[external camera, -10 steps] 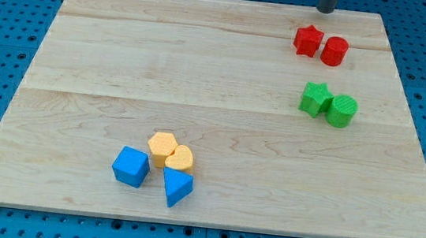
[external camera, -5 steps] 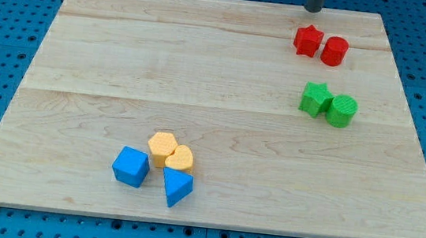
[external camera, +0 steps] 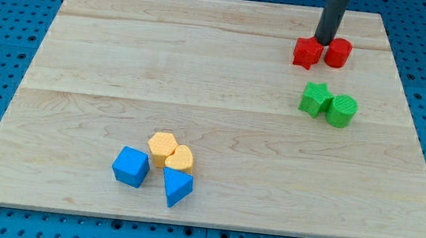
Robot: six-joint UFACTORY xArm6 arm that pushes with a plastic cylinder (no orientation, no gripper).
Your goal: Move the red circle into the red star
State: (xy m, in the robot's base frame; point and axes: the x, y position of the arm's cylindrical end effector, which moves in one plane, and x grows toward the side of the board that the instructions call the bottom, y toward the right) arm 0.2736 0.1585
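The red star (external camera: 308,53) and the red circle (external camera: 337,53) lie side by side near the view's top right of the wooden board (external camera: 217,80), the circle to the star's right. My tip (external camera: 323,40) stands just above the narrow gap between them, at their top edges and close to or touching both. The dark rod rises from there out of the view's top.
A green star (external camera: 315,99) and a green circle (external camera: 341,110) sit together below the red pair. A yellow hexagon (external camera: 162,148), a yellow heart (external camera: 180,159), a blue cube (external camera: 131,166) and a blue triangle (external camera: 176,186) cluster at the view's bottom left of centre.
My tip has moved level from the board's top edge to the two red blocks. The red star has shifted slightly down and turned; the red circle has moved a little right.
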